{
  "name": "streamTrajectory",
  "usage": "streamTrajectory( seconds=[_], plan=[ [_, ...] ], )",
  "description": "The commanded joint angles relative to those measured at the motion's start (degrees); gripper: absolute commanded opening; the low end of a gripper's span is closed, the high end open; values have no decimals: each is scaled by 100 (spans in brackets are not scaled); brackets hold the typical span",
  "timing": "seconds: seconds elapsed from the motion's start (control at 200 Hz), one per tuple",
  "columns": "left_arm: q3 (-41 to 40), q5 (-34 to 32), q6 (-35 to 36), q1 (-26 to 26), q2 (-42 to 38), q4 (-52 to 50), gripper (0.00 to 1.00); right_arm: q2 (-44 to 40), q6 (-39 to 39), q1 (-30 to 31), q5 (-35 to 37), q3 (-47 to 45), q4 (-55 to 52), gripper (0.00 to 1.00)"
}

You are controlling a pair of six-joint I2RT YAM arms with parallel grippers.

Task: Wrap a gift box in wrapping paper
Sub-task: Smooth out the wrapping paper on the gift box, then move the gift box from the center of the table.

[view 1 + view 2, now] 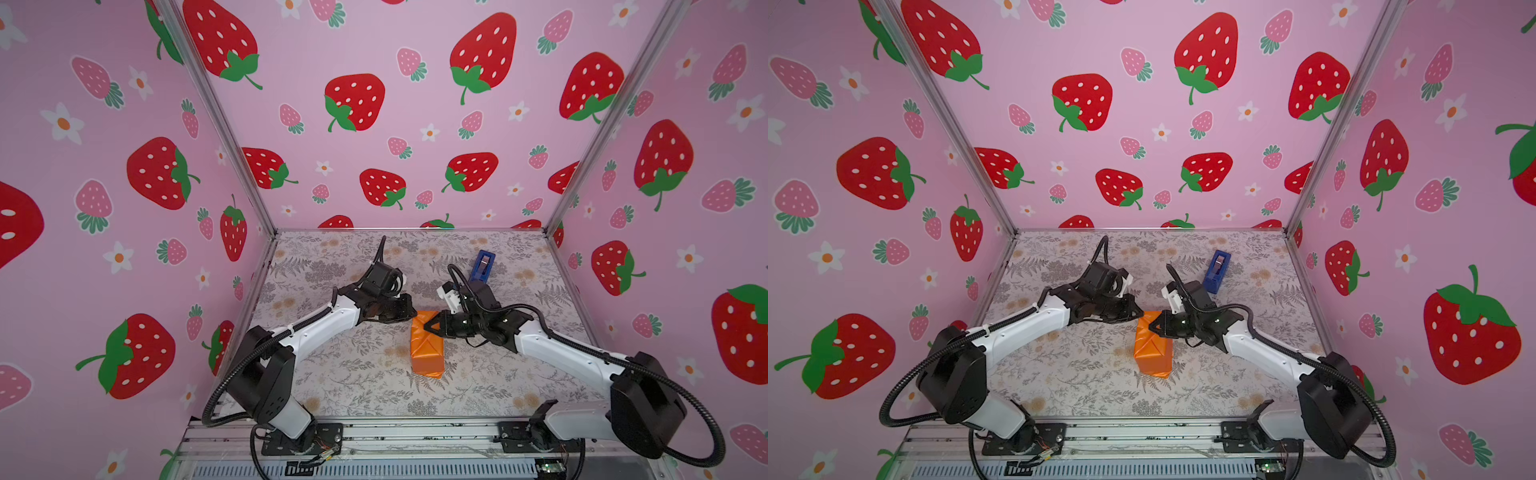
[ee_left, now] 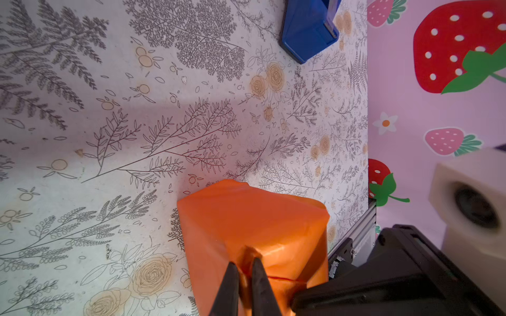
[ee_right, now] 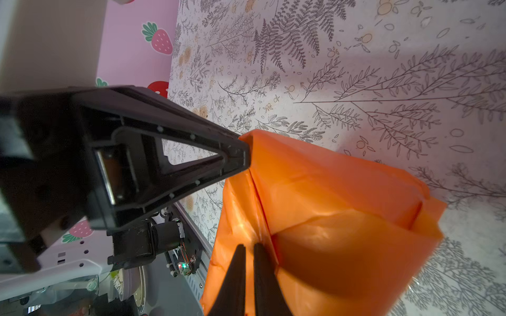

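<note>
The wrapping paper [image 1: 428, 349] forms a glossy orange parcel standing mid-table in both top views [image 1: 1152, 351]; the gift box is hidden inside it. My left gripper [image 1: 414, 311] meets the parcel's far left corner. In the left wrist view its jaws [image 2: 244, 266] are shut on a raised fold of the paper [image 2: 252, 219]. My right gripper [image 1: 424, 328] lies over the parcel's far top end from the right. In the right wrist view its jaws [image 3: 249, 250] are shut, with a crease of the paper [image 3: 342, 219] running in between them.
A blue tape dispenser [image 1: 481, 266] stands behind the right arm near the back of the grey floral table covering [image 1: 357, 374]. Strawberry-print walls [image 1: 415, 124] enclose three sides. The aluminium rail [image 1: 415, 436] with both arm bases runs along the front.
</note>
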Motion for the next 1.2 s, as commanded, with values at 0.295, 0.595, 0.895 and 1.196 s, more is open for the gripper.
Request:
streamTrajectory(
  seconds=[0.295, 0.595, 0.895, 1.196],
  plan=[
    [-211, -191, 83, -352, -587, -719, 38, 181, 8, -58, 399, -274, -759, 12],
    [-683, 201, -53, -510, -480, -442, 38, 169, 30, -59, 421, -241, -751, 13],
    [-580, 22, 118, -502, -319, -822, 35, -777, 165, -436, 806, 76, -1403, 60],
    [-524, 42, 171, -506, -295, -837, 35, -960, 737, -505, -534, -933, -175, 79]
  ],
)
